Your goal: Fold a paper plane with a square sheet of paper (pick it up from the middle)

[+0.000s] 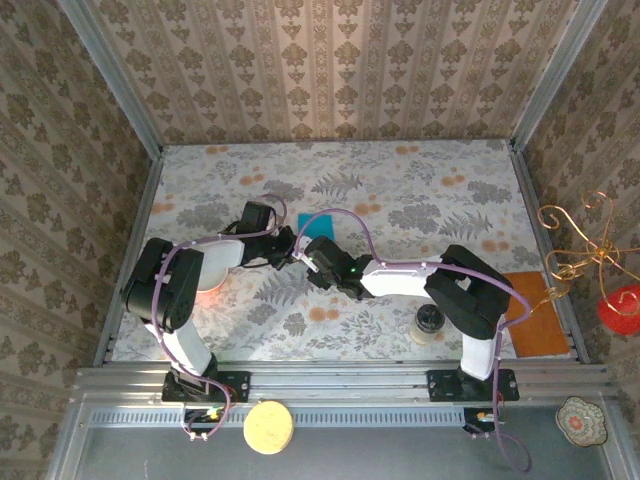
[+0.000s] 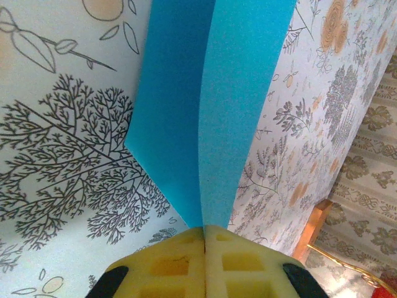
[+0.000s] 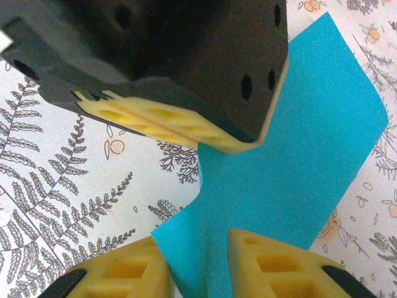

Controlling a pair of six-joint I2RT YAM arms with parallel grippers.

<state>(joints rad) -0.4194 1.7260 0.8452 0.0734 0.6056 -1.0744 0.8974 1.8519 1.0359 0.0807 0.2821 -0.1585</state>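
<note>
The square sheet of paper [image 2: 205,112] is thin, matt teal paper with a fine, grainy tooth. The left gripper [image 2: 205,233] carries pale yellow pads [image 2: 167,261] of matt, rubbery-looking plastic moulded with hollow cells. Its housing [image 3: 186,49] is matt black plastic. The counter [image 1: 400,190] wears a smooth printed covering with a faint sheen. Along the counter's near edge runs a rail [image 1: 330,382] of brushed grey metal.

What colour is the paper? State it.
Plain teal-blue paper; best in the left wrist view.
</note>
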